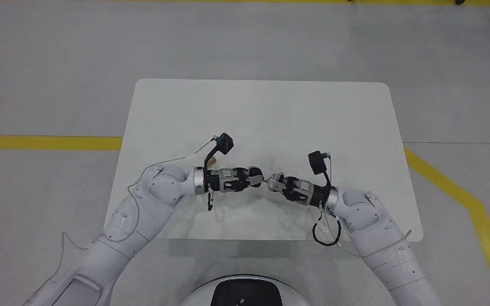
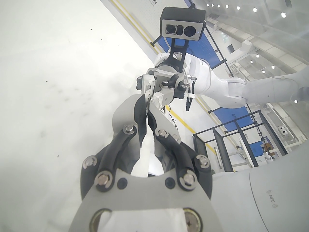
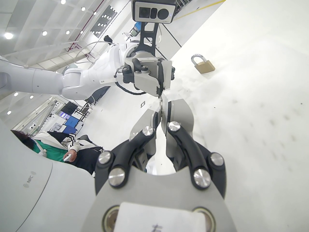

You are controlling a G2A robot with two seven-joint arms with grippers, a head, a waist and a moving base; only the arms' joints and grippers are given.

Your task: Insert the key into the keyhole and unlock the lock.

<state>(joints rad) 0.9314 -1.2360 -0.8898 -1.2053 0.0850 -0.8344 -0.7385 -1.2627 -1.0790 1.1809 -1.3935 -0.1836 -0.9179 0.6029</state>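
Looking down in the top view, the two arms meet tip to tip over the near middle of the white table (image 1: 344, 115). The left gripper (image 1: 256, 178) and the right gripper (image 1: 276, 182) point at each other and almost touch. Both look narrow at the tips, but what sits between them is too small to tell from here.

In the left wrist view, the left gripper (image 2: 146, 103) has its dark fingers (image 2: 140, 112) pressed together along their length, above the table. The right gripper (image 2: 150, 92) faces it head on, its pale tips right against the left one's tips. Something small sits where they meet, too hidden to make out.

In the right wrist view, the right gripper (image 3: 160, 107) is clamped on the key (image 3: 159, 100). The key is seen edge on, as a thin silver strip standing out from between the fingertips. The left gripper (image 3: 160, 90) comes in from the opposite side with its fingers together, and its tips meet the far end of the key. Whether they grip it I cannot tell. The padlock (image 3: 204, 65), brass with a silver shackle, lies flat on the table beyond the two grippers and off to one side, apart from both. Its shackle looks closed.
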